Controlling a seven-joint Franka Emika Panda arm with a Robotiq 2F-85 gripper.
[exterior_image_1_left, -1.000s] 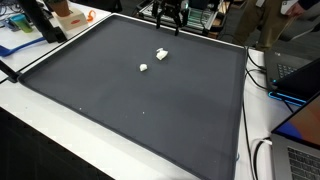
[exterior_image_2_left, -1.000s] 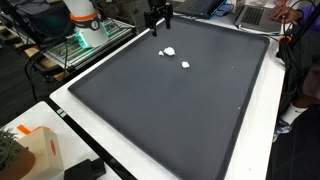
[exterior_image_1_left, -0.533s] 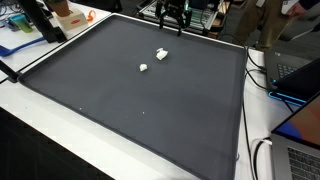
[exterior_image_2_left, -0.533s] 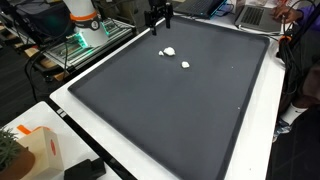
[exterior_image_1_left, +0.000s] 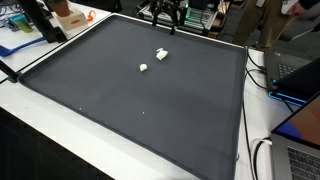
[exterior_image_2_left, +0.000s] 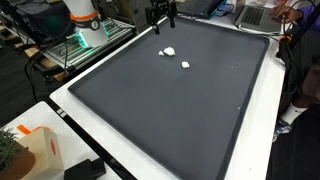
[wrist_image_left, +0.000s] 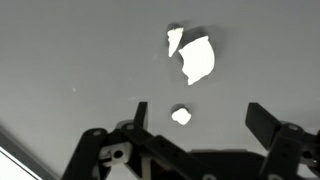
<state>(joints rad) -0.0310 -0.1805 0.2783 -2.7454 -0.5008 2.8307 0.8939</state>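
In an exterior view my gripper (exterior_image_1_left: 165, 18) hangs over the dark mat's (exterior_image_1_left: 120, 120) far edge, jaws wide apart and empty. In both exterior views the white lump (exterior_image_2_left: 168, 51) and small white bit (exterior_image_2_left: 185, 65) lie untouched, clear of me. In the wrist view a white crumb (wrist_image_left: 181, 116) shows between my fingers; nothing is gripped yet

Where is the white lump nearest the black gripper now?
In both exterior views the white lump lies on the dark grey mat, between the open black gripper and a second white lump.
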